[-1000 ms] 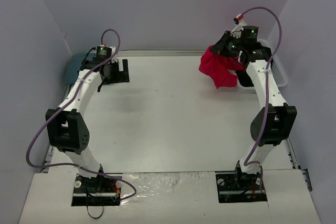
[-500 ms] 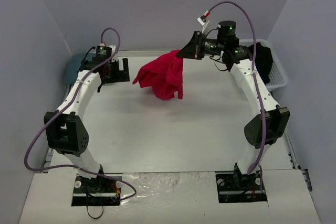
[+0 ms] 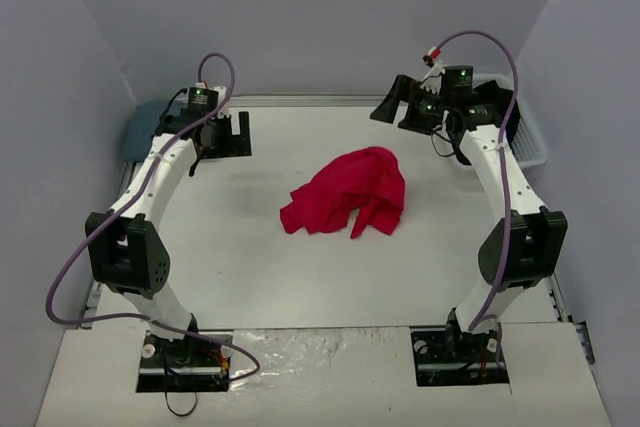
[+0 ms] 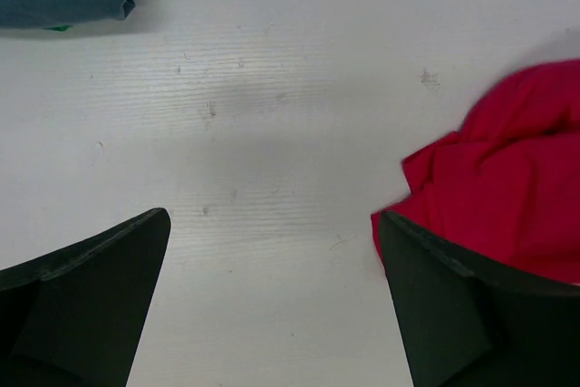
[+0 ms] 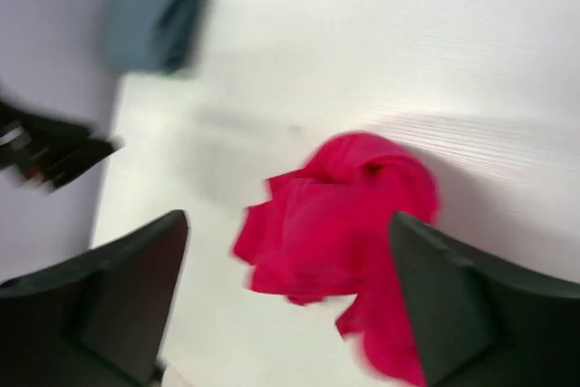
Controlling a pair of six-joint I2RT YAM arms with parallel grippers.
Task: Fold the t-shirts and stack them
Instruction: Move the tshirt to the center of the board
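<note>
We see the right pincer (image 3: 392, 105) w/ jaws wide apart and nothing in them, up above the far-right part of the table (image 3: 250, 277), just beside the white basket (image 3: 535, 152). The right wrist view is blurred. The red shirt (image 3: 350, 192) lies crumpled in a heap at mid-table, well apart from both pincers. The left pincer (image 3: 225, 137) is also fully spread & empty, well above the far-left area. In its wrist view the red cloth shows next to one finger (image 4: 453, 314). Beyond it, at the far-left edge, the blue-grey shirt (image 3: 140, 132) lies, apparently folded.
</note>
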